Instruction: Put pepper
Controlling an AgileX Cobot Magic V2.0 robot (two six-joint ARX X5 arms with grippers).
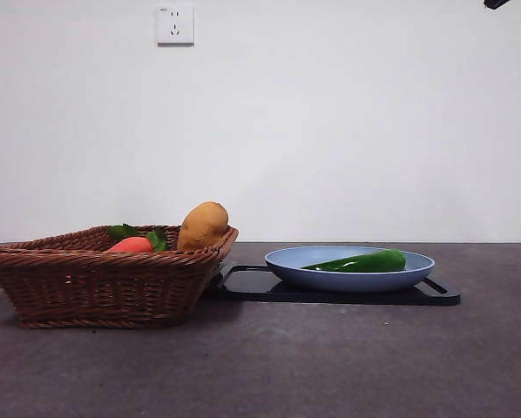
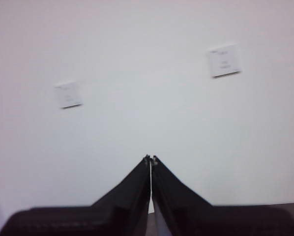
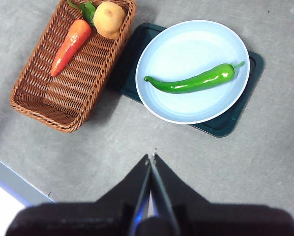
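Two grippers I can see from my station, and both have their jaws pressed together with nothing between them. My left gripper (image 2: 150,158) points at a white wall where two pale wall plates (image 2: 68,94) hang, so it is raised away from the work. My right gripper (image 3: 151,156) hangs high above the grey table (image 3: 112,147) and looks down on everything; in the front view only a small black tip (image 1: 496,3) shows at the top right corner, and I cannot tell which arm it belongs to. The pepper (image 3: 193,81) lies on its side inside the blue plate (image 3: 186,46), reaching across the middle of it, its stem end close to one rim and its pointed end toward the basket side. The blue plate rests on a dark tray (image 1: 252,283), and the tray stands just beside a brown wicker basket (image 3: 44,93). In the basket I see an orange-red carrot (image 3: 68,46) with green leaves, and a tan potato (image 3: 108,18) next to the leaves at the same end. From the front, the pepper (image 1: 365,262) shows low above the plate rim.
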